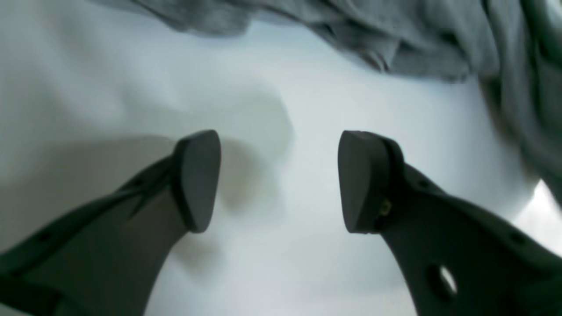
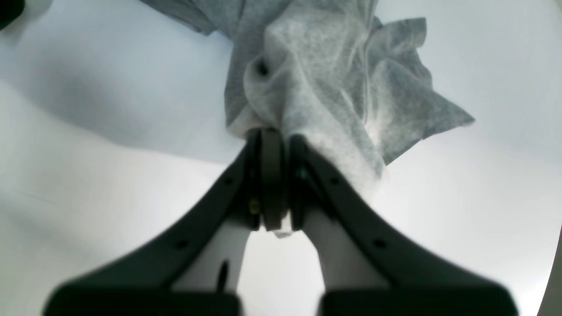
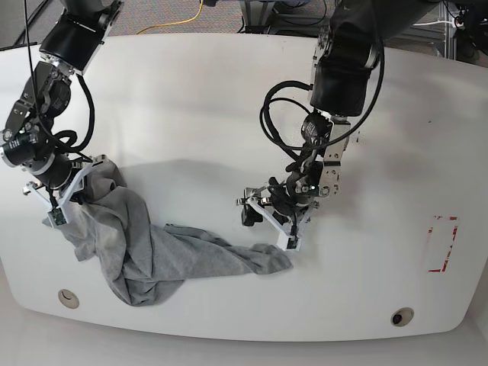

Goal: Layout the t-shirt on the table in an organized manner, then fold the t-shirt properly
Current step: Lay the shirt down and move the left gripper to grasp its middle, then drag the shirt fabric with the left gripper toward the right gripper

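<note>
The grey t-shirt (image 3: pixel 152 244) lies crumpled in a long twisted strip across the front left of the white table (image 3: pixel 191 91). One end of it is raised by my right gripper (image 3: pixel 65 202). In the right wrist view that gripper (image 2: pixel 272 136) is shut on a bunch of t-shirt (image 2: pixel 316 79) cloth, over the table (image 2: pixel 483 175). My left gripper (image 3: pixel 271 227) hovers open just behind the strip's right end. In the left wrist view the left gripper (image 1: pixel 281 180) holds nothing between its fingers, with bare table (image 1: pixel 281 109) under it and the t-shirt (image 1: pixel 395 39) wrinkled beyond the fingertips.
Two round grommet holes (image 3: pixel 69 298) (image 3: pixel 402 316) sit near the table's front edge. A red dashed rectangle (image 3: pixel 441 244) marks the right side. Black cables (image 3: pixel 278 114) loop beside the left arm.
</note>
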Motion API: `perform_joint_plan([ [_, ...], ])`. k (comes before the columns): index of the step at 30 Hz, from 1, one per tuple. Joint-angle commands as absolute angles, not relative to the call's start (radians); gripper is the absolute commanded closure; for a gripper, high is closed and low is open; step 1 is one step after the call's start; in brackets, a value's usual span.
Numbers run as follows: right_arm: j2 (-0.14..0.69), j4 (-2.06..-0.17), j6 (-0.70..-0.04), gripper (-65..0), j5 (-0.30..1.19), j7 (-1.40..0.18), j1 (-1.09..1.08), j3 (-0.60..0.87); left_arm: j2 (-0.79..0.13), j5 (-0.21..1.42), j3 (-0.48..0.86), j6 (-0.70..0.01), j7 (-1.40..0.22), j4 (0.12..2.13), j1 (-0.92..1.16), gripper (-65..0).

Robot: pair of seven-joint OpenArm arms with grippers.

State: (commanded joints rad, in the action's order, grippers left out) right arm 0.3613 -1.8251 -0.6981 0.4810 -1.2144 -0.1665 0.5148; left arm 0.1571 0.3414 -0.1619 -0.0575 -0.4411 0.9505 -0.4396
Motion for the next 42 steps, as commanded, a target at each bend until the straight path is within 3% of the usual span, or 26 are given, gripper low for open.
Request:
perform_joint_plan([
  [13, 0.361, -1.825, -0.698, -0.2, 0.481, -1.214, -0.173, 0.513, 0.157, 0.341, -0.171, -0.056, -0.337, 0.796, -0.484, -40.0],
  [20, 0.361, -1.825, -0.698, -0.2, 0.481, -1.214, -0.173, 0.512, 0.157, 0.354, -0.280, -0.058, -0.240, 0.714, -0.501, -40.0],
  [32, 0.364, -1.825, -0.698, -0.2, 0.481, -1.214, -0.173, 0.512, 0.157, 0.704, -0.496, -0.053, -0.015, 0.374, -0.685, -40.1],
  [37, 0.364, -1.825, -0.698, -0.2, 0.481, -1.214, -0.173, 0.509, 0.157, 0.811, -0.607, -0.050, 0.041, 0.318, -0.742, -40.1],
  [42, 0.358, -1.822, -0.698, -0.2, 0.481, -1.214, -0.173, 0.504, 0.157, 0.862, -0.647, 0.007, 0.047, 0.315, -0.753, -40.1],
])
